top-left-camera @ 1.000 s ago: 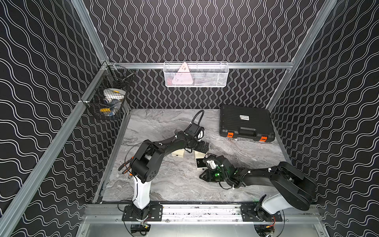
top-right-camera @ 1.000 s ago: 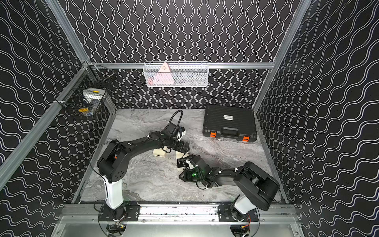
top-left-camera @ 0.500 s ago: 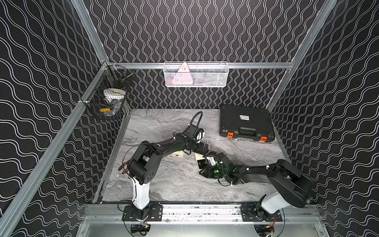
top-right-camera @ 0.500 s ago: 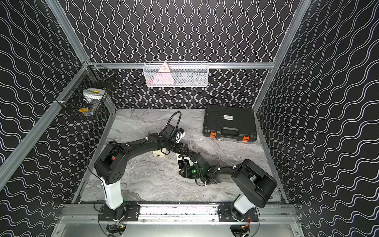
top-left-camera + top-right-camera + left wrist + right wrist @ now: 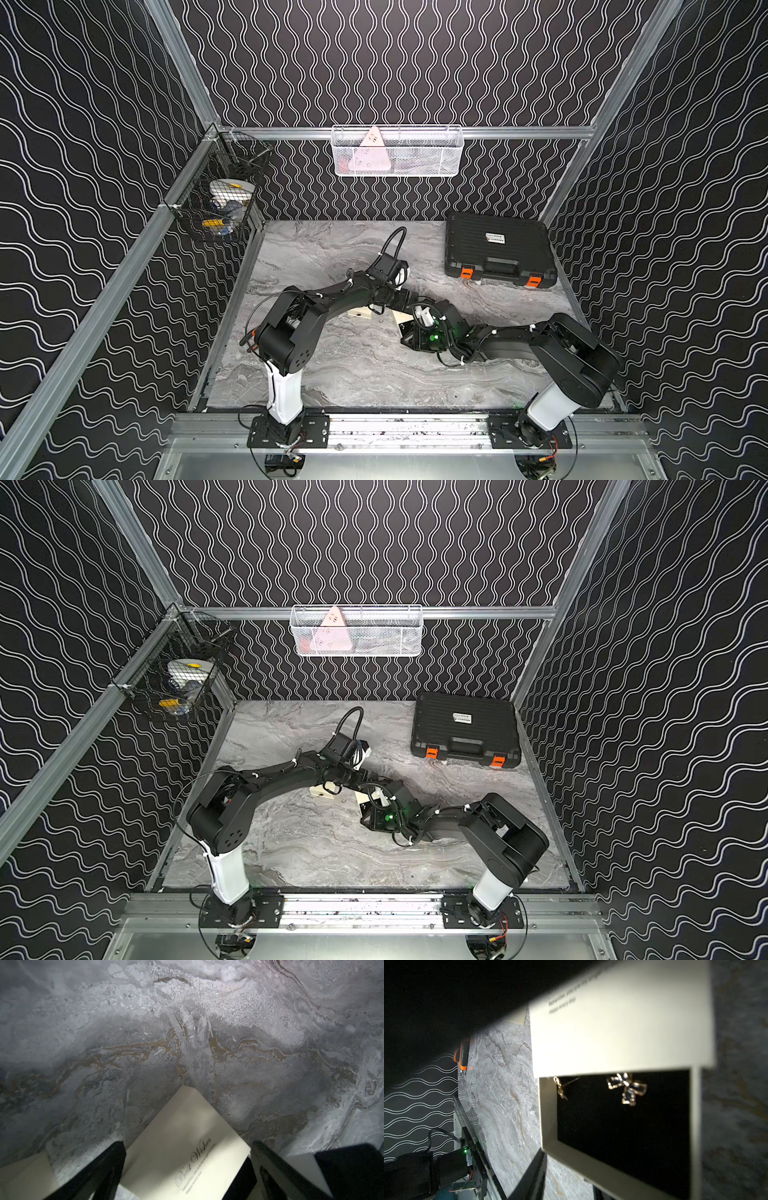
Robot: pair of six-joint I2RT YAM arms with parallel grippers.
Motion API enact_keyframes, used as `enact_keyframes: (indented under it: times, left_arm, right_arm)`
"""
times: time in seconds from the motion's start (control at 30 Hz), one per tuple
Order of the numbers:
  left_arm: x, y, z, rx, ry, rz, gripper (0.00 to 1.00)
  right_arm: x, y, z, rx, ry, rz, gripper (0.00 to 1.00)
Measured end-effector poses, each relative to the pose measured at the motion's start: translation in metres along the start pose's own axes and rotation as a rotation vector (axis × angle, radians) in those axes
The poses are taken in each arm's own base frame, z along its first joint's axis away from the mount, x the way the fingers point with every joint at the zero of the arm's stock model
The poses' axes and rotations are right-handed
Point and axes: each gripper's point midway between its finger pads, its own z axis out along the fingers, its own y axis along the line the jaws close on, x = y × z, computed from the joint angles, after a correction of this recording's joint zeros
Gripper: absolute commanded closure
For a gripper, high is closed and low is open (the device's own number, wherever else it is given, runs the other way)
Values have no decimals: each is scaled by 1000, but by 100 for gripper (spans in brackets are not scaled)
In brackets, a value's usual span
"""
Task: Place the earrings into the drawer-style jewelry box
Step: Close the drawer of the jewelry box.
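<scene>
Marble desk [image 5: 353, 374]. Black tool case [image 5: 498, 249] at 2 o'clock in both top views, well apart from the work. Both arms reach in to the desk's centre and meet over the jewelry box [image 5: 362, 799]. A second cream box [image 5: 360, 312] lies just beside it at 9 o'clock, under the left arm.

Left jaws: wide, fingers [image 5: 108, 1167] straddling the box's cream sleeve [image 5: 187, 1126], "Best Wishes" printed on top. Contact with its edges not clear.

Right jaws: one finger [image 5: 533, 1176] just beside the outer corner of the drawer [image 5: 548, 1118], the other mostly hidden below the drawer's front wall. Cannot tell whether they stand apart or pinch that wall.

Drawer part-way out of the sleeve, black lining exposed. The earrings [image 5: 626, 1087] are in it: a gold bow-shaped one and a smaller one [image 5: 560, 1087]. Both lie close to the sleeve mouth, the smaller almost touching the side wall.

Judgement: the placing looks done, and what is left is to slide the drawer home. To do it well:
- left jaws brace the sleeve so it cannot skate on the marble
- right jaws push the front wall square, along the sleeve's axis, slowly
- watch the sleeve lip, where a raised earring or post could catch
- stop if the drawer skews
</scene>
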Motion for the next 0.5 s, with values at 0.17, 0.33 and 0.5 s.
enact_keyframes:
  times: [0.17, 0.33, 0.5]
  left_arm:
    - [2, 3, 1, -8, -3, -22, 1]
    - [-2, 9, 0, -33, -22, -30, 1]
    - [-3, 15, 0, -60, -37, -38, 1]
  right_arm:
    - [-4, -1, 4, 0, 9, 1, 62]
    - [-9, 1, 10, -9, 16, 3, 62]
    - [-13, 3, 14, -21, 22, 11, 64]
